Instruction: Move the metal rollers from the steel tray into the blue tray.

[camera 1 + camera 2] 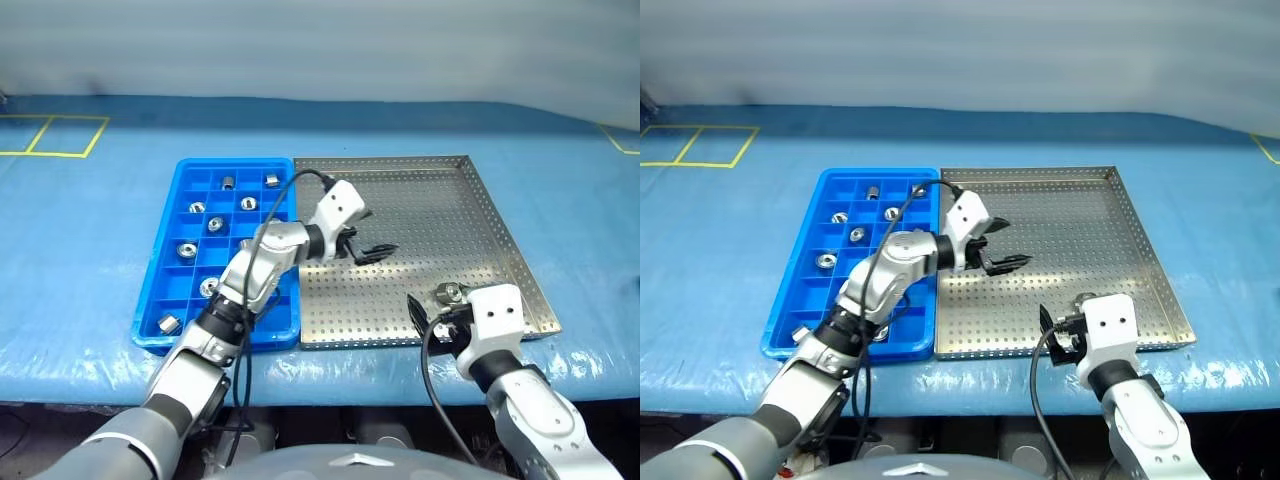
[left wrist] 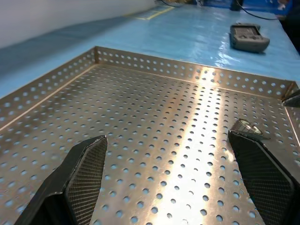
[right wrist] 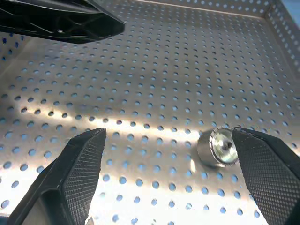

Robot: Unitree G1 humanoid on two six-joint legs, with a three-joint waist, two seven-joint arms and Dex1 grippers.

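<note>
The steel tray (image 1: 470,215) lies to the right of the blue tray (image 1: 165,270), their long sides touching. One of the metal rollers (image 3: 219,146) rests near the steel tray's front right corner, just inside one fingertip of my open right gripper (image 3: 168,136). The same roller (image 1: 447,292) lies beside that gripper (image 1: 433,308) in the head view. My left gripper (image 1: 1008,243) hangs open and empty over the left part of the steel tray, pointing right. Several rollers sit in the blue tray's compartments, such as one (image 1: 186,249) and another (image 1: 249,203).
The trays rest on a table under a blue cover (image 1: 90,230) with yellow tape marks (image 1: 55,135) at the far left. A grey handheld device (image 2: 249,37) lies on the cover beyond the steel tray's rim.
</note>
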